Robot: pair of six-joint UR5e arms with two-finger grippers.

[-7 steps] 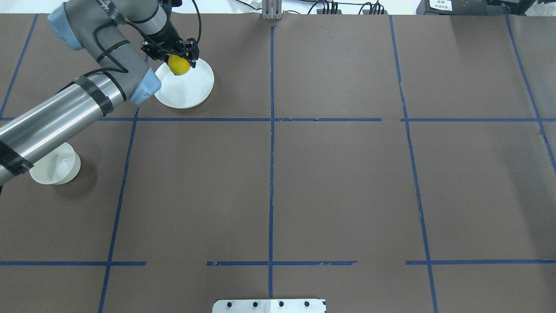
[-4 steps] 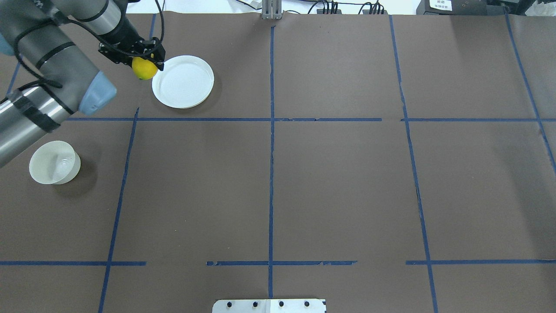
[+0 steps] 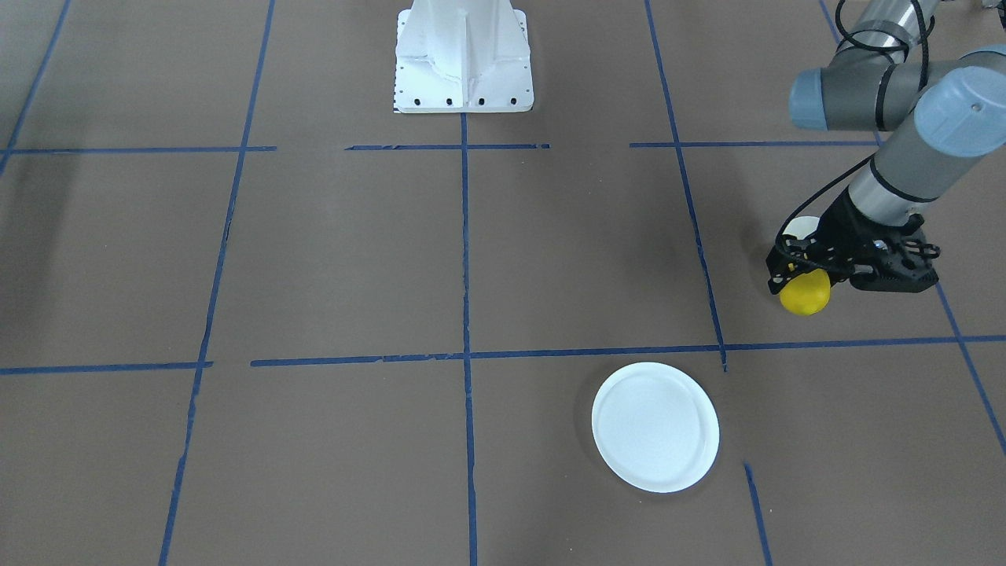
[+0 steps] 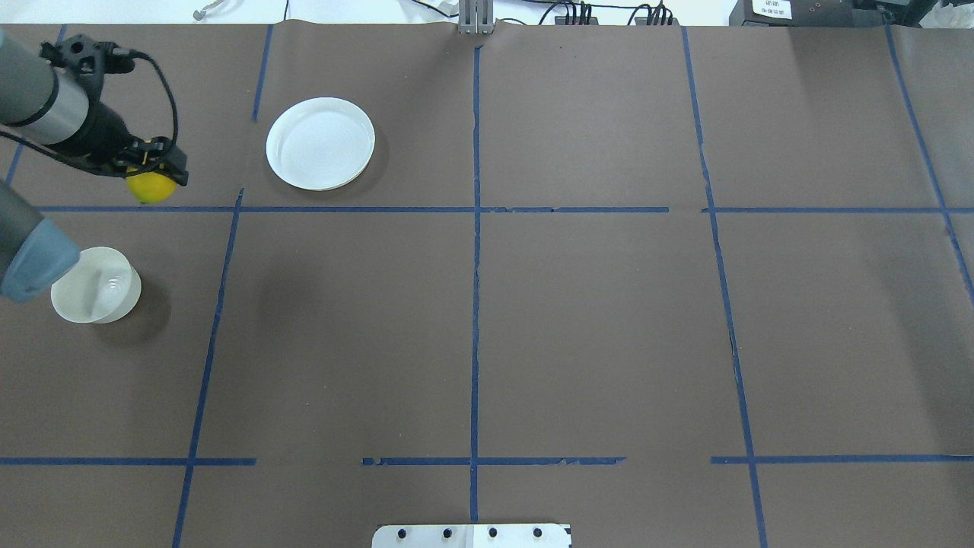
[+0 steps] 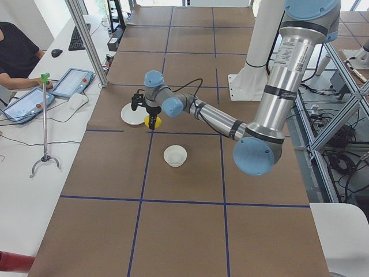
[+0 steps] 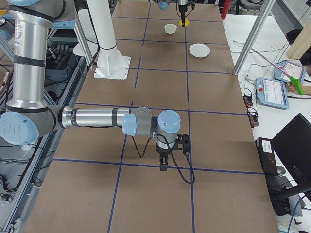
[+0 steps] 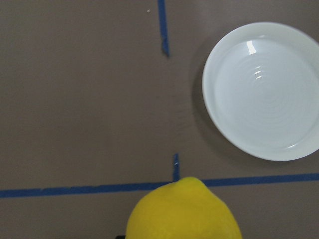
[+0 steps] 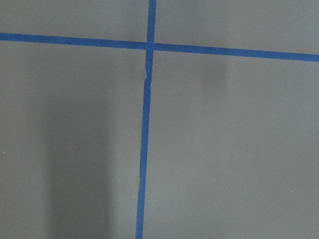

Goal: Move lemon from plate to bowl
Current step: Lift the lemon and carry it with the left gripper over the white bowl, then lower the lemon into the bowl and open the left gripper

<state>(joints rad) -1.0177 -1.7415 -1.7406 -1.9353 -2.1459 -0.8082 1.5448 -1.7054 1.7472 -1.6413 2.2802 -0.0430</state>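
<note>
My left gripper (image 4: 152,180) is shut on the yellow lemon (image 4: 150,189) and holds it above the table, left of the white plate (image 4: 320,143) and beyond the small white bowl (image 4: 95,285). In the front-facing view the lemon (image 3: 804,293) hangs in front of the bowl (image 3: 797,227), which is mostly hidden behind the gripper. The plate (image 3: 655,427) holds nothing. In the left wrist view the lemon (image 7: 183,211) fills the bottom edge and the plate (image 7: 266,89) lies at the upper right. My right gripper (image 6: 164,165) points down near the table at the far end; I cannot tell whether it is open or shut.
Blue tape lines divide the brown table cover (image 4: 593,320). The white robot base (image 3: 464,55) stands at the middle of the robot's side. An operator and tablets (image 5: 26,98) sit beyond the table's far edge, with a metal post (image 5: 86,40) there.
My left gripper has carried the lemon off the plate, leftward and toward the robot's side, closer to the bowl. The plate is now bare.
</note>
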